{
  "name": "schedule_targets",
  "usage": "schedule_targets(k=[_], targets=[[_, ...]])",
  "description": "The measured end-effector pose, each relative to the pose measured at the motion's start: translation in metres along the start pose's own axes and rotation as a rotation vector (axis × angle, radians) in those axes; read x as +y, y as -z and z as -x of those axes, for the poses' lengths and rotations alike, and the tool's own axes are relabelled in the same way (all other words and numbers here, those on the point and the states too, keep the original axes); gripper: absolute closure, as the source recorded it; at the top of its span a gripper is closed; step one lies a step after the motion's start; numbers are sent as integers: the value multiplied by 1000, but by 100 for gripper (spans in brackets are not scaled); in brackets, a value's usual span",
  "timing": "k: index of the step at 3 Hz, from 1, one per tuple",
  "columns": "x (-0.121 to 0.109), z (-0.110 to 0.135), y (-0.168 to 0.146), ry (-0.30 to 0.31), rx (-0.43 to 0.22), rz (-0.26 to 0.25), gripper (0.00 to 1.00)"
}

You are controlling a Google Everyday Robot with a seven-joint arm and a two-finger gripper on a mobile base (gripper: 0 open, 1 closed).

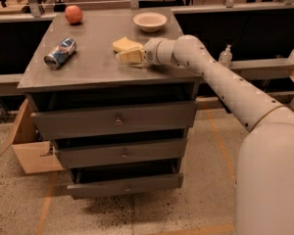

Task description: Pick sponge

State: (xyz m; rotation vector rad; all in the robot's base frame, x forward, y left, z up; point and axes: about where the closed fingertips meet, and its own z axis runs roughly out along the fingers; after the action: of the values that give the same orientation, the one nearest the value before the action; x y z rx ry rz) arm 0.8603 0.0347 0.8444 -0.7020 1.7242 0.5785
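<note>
Reaching in from the right, the arm [220, 77] holds its gripper [130, 57] low over the gray cabinet [88, 70], just in front of the sponge [124, 43]; whether its grip is spread or pressed together cannot be told. The sponge lies near the middle of the top, a bowl [150, 21] behind it, a can [60, 52] lying to its left, an apple [73, 14] at the far corner. The cabinet has 3 drawers.
</note>
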Motion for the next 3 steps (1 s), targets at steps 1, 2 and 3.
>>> schedule_targets(k=[1, 2, 3], targets=[[2, -1, -5, 7, 10, 20, 34], [4, -2, -9, 18, 23, 35, 57], [10, 3, -9, 39, 57, 37, 80]])
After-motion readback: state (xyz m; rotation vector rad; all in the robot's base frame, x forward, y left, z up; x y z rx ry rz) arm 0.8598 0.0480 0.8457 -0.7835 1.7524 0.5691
